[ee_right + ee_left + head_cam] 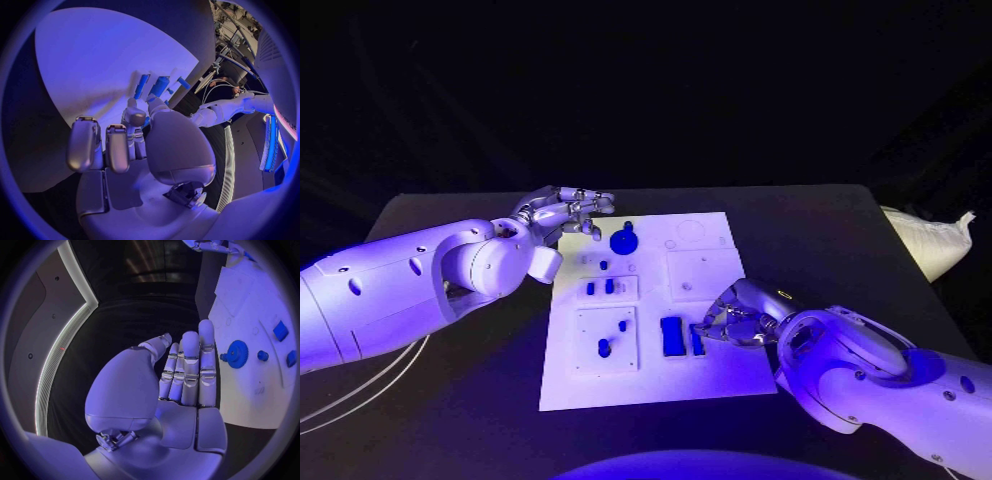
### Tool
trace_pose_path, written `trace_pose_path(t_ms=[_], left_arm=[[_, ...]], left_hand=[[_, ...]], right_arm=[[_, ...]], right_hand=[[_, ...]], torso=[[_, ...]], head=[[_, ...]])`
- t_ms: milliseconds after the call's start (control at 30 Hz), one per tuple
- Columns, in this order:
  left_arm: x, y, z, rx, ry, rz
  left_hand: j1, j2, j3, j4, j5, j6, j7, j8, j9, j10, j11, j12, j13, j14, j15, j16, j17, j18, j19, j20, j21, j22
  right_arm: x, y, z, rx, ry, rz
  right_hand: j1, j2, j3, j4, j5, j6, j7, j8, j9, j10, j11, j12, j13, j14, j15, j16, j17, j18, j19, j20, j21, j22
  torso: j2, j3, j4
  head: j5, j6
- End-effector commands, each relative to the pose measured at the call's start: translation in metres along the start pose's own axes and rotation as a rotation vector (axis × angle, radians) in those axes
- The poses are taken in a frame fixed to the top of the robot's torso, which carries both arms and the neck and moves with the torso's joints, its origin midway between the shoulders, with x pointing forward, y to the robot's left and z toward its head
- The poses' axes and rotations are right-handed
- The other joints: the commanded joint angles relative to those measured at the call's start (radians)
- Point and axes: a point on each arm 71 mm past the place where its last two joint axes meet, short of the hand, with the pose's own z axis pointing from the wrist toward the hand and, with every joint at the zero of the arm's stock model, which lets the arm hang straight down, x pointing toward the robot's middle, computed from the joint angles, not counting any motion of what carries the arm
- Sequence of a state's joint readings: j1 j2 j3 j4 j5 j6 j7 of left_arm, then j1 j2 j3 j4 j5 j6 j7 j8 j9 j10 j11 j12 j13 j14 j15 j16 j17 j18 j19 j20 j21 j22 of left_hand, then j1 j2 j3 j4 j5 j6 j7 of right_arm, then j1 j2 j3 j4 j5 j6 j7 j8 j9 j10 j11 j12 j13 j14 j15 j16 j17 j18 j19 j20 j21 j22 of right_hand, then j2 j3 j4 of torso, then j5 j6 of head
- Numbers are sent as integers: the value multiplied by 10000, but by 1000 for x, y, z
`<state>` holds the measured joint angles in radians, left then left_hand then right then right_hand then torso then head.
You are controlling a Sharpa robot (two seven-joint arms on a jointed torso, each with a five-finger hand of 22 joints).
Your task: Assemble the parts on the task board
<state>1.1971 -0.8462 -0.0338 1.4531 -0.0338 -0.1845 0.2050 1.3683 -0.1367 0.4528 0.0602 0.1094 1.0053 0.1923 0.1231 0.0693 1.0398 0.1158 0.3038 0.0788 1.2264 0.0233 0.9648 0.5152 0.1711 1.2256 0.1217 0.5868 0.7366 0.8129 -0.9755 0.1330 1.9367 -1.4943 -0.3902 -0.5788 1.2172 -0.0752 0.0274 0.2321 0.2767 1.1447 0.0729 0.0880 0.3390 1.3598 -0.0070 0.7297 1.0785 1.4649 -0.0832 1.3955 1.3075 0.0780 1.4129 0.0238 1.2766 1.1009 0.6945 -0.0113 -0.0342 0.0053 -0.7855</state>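
Two hands are seen: the right hand [733, 322] (grip unclear) is held well above a long blue part [672, 337]; the left hand [567, 215] is empty, fingers extended.

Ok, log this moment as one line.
left hand: open, at task board far edge near blue gear | right hand: above board, by long blue block, grip unclear | assembly unfinished

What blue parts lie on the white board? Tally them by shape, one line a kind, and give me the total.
Gear: 1
Long bars: 2, one below the right hand
Small pieces: 5
Total: 8 blue parts, as far as the head view lets me tell.
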Motion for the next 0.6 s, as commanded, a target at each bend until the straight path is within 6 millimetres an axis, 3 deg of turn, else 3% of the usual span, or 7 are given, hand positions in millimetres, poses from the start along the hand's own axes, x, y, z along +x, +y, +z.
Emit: trace_pose_path(t_ms=[33,167,333,367,433,467,600], left_arm=[[1,1,1,95,75,-155],[-1,7,1,68,-191,-476],[-7,15,3,182,-867,-986],[-8,16,4,230,-1027,-1081],[-10,18,7,321,-1291,-1212],[-11,21,8,387,-1459,-1282],[-13,27,13,535,-1745,-1385]], left_hand=[[-18,73,-83,22,-12,-81,-26,50,-12,-100,-6,34,-13,-93,22,23,-22,108,45,6,-71,-26],[-38,69,-159,41,-6,-104,-26,82,-13,-139,4,89,-20,-388,49,-138,-139,105,-155,29,-252,-115],[18,108,-236,31,-1,-97,-45,165,-10,-124,12,209,-29,-1018,81,-672,-479,100,-682,80,-722,-363],[27,106,-250,31,-2,-83,-59,189,-9,-113,28,227,-37,-1261,106,-945,-625,97,-900,94,-898,-456],[21,121,-263,62,0,-56,-56,238,-12,-161,53,179,-88,-1843,228,-1812,-1073,68,-1536,166,-1386,-714],[10,109,-263,87,-6,-91,-34,233,-23,-210,87,96,-129,-2135,333,-2446,-1395,39,-1969,233,-1727,-904],[-15,147,-213,188,12,-352,46,76,-47,-449,297,-358,-175,-2805,738,-4342,-2286,-102,-3059,538,-2729,-1549]], right_arm=[[-13,-5,9,-550,-786,2040],[-28,-19,27,-890,-1129,3852],[-43,-37,55,-1381,-1468,6305],[-46,-40,61,-1459,-1543,6758],[-50,-46,70,-1558,-1646,7559],[-52,-50,77,-1626,-1734,8123],[-56,-56,93,-1861,-1945,9117]], right_hand=[[144,-16,-171,27,91,-313,139,-184,-90,-416,121,-1082,-657,430,162,-549,-139,290,-305,89,-577,-765],[620,153,-228,-81,100,-662,286,-233,-200,-1049,240,-2514,-1597,83,272,-1780,-1391,568,-889,192,-1802,-2337],[1556,533,92,-429,-262,-1044,504,-226,-335,-1577,426,-3746,-2866,-708,393,-4991,-4400,1038,-1955,340,-4588,-5566],[1756,541,200,-513,-411,-1207,576,-234,-391,-1720,541,-4187,-3344,-1200,499,-6537,-5732,1043,-2150,419,-5100,-5928],[2026,594,429,-588,-516,-1473,783,-257,-499,-2183,757,-5021,-4183,-1757,706,-7651,-6353,1036,-2549,585,-5936,-6446],[2309,539,704,-694,-617,-1705,930,-218,-662,-2248,1002,-5749,-5197,-2127,945,-8894,-7037,989,-2954,907,-7017,-7147],[2506,407,1106,-804,-729,-2082,1217,-266,-982,-2988,1381,-6639,-6471,-3593,1527,-10943,-8242,944,-4030,1300,-8717,-8196]], torso=[[-200,-63,-17],[-362,-97,-42],[-560,-129,-92],[-583,-131,-97],[-647,-114,-104],[-682,-101,-104],[-814,-50,-118]], head=[[-14,122],[11,332],[-25,789],[-27,857],[-38,1033],[-44,1121],[4,1272]])
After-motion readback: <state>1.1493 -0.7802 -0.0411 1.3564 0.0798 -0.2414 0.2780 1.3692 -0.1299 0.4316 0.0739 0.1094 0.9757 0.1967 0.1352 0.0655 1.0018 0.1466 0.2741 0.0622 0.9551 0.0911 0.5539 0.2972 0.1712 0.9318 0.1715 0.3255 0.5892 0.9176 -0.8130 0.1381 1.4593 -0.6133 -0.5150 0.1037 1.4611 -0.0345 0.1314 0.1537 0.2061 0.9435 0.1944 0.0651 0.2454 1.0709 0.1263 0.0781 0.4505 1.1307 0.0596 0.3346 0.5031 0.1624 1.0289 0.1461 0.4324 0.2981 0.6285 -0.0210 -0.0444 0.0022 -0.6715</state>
